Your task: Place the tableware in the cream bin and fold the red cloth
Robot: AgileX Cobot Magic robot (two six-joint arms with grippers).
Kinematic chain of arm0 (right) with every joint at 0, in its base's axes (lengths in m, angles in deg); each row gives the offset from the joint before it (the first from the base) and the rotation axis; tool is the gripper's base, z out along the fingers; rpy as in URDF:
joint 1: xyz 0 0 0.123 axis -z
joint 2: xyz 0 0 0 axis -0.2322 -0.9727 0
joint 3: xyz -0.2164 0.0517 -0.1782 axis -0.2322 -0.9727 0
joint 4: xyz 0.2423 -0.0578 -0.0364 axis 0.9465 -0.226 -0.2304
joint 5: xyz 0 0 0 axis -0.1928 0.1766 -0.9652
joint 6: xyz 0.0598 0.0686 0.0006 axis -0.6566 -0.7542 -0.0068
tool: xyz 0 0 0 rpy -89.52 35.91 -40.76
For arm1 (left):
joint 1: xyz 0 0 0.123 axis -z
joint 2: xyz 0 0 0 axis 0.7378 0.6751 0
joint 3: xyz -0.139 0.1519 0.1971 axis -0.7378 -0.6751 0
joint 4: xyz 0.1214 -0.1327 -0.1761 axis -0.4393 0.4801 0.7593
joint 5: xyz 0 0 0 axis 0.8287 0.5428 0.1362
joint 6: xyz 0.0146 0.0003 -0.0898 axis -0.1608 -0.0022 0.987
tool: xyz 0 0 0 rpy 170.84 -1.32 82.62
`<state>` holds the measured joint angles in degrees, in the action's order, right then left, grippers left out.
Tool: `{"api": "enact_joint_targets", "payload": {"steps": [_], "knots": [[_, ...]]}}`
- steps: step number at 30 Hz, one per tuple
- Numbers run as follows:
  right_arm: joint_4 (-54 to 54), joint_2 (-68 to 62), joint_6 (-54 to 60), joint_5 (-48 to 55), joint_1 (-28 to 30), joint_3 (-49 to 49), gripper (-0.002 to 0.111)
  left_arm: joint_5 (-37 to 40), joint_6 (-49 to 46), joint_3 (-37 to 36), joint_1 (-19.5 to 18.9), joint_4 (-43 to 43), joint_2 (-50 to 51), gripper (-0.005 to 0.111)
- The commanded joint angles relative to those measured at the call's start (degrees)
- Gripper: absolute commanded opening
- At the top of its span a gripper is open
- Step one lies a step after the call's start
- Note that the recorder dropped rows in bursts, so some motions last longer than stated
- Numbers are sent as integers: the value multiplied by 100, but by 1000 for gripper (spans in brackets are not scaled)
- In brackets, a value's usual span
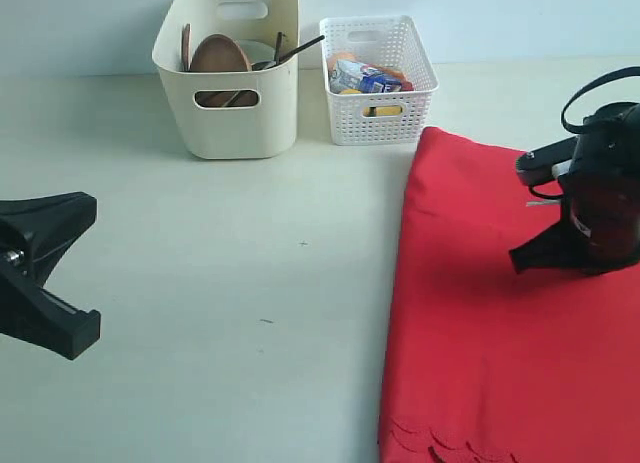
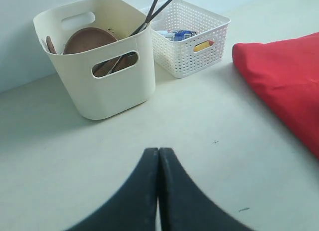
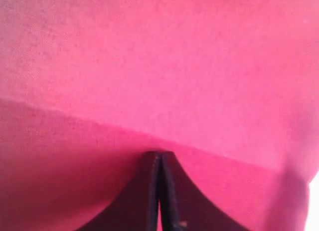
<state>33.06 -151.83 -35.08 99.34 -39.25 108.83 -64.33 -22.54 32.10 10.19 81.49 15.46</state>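
Note:
The cream bin [image 1: 230, 113] [image 2: 99, 86] stands at the back of the table. Inside it a round brown plate [image 1: 220, 55] [image 2: 89, 40] leans upright and brown chopsticks [image 1: 300, 49] [image 2: 159, 9] stick out over the rim. The bowl, cup and knife are hidden. The red cloth [image 1: 490, 333] [image 2: 289, 76] [image 3: 159, 66] lies flat on the right, doubled along its left edge, with the scalloped edge [image 1: 440, 443] at the front. My right gripper [image 1: 518, 258] [image 3: 160, 153] is shut, its tips resting on the cloth at a crease. My left gripper [image 2: 159, 151] is shut and empty, held up at the table's left.
A white lattice basket [image 1: 378, 83] [image 2: 189, 46] holding a small blue-white carton [image 1: 365, 76] and yellow food pieces stands right of the bin, just behind the cloth's far corner. Pale bare tabletop [image 1: 250, 283] stretches between the left gripper, the bins and the cloth.

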Motion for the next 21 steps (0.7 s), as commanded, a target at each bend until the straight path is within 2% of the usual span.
{"api": "enact_joint_targets", "payload": {"steps": [1, 4, 7, 12, 16, 21], "knots": [[440, 588, -132, -298, 26, -21, 0, -39, 44, -33, -7, -14, -18, 1], [1195, 964, 142, -1123, 15, -21, 0, -39, 44, -33, -7, -14, -18, 1], [1866, 1016, 1080, -1634, -44, -21, 0, -27, 44, -33, -7, -15, -18, 1], [1858, 562, 1021, -1692, -21, -21, 0, 47, 44, -33, -7, -15, -18, 1], [1732, -33, 926, -2149, -21, -21, 0, 52, 44, -33, -7, -15, -18, 1], [1586, -590, 912, -1884, 400, 315, 0, 77, 44, -33, -7, -4, -18, 1]]}}
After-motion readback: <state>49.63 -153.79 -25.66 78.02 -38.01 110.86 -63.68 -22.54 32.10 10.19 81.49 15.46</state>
